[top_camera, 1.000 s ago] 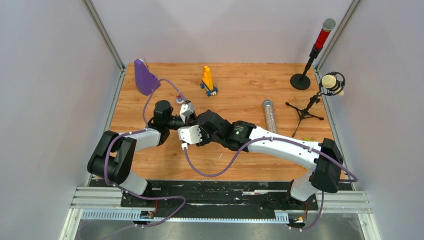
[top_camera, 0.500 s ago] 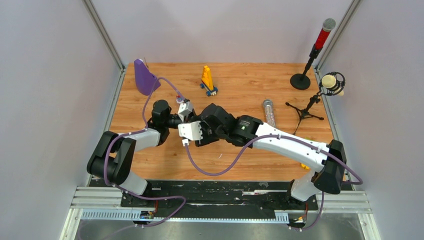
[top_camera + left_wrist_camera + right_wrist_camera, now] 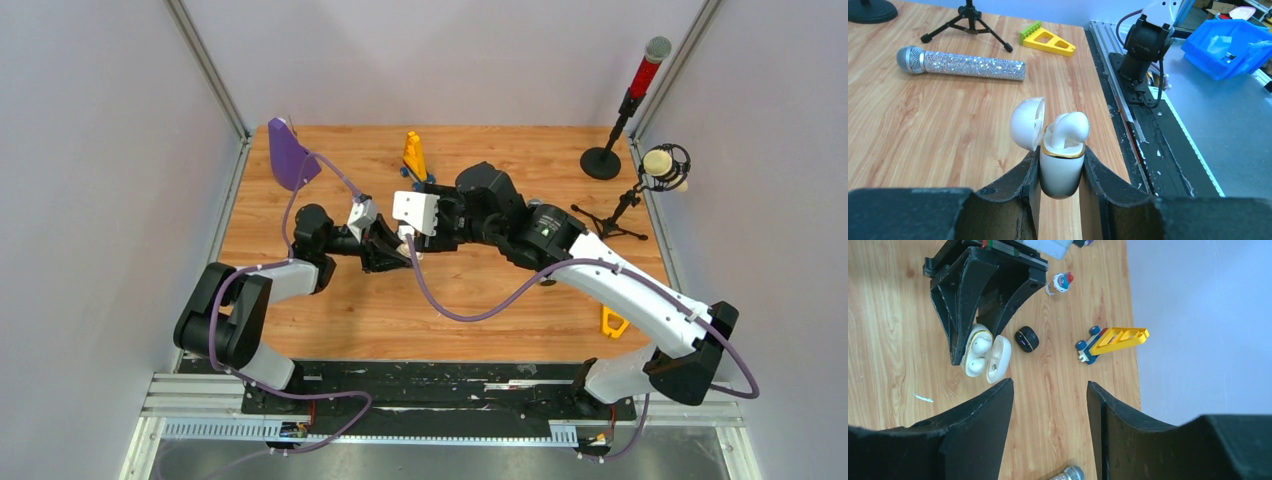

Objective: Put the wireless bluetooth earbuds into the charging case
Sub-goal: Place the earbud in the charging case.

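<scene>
The white charging case (image 3: 1062, 170) with a gold rim stands upright, pinched between my left gripper's (image 3: 1062, 152) black fingers. Its lid (image 3: 1026, 123) hangs open to the left. A white earbud (image 3: 1068, 129) sits in the top of the case. From above, the right wrist view shows two white earbuds (image 3: 980, 346) lying side by side inside the case (image 3: 969, 371), its lid (image 3: 999, 359) beside them. My right gripper (image 3: 1050, 390) hovers above and apart from the case, jaws open with nothing between them. In the top view the case shows partly at my left gripper's fingertips.
A small black oval case (image 3: 1026, 339) lies by the white one, with a tiny figurine (image 3: 1060, 282) and a yellow wheeled toy (image 3: 1113, 341) beyond. A thin white sliver (image 3: 923, 398) lies on the wood. A glitter microphone (image 3: 960, 62), a yellow wedge (image 3: 1048, 41), two microphone stands (image 3: 630, 100) and a purple object (image 3: 288, 155) are around.
The right gripper has drawn back from the left gripper toward the far side of the table and opened its jaws. The left gripper still holds the case.
</scene>
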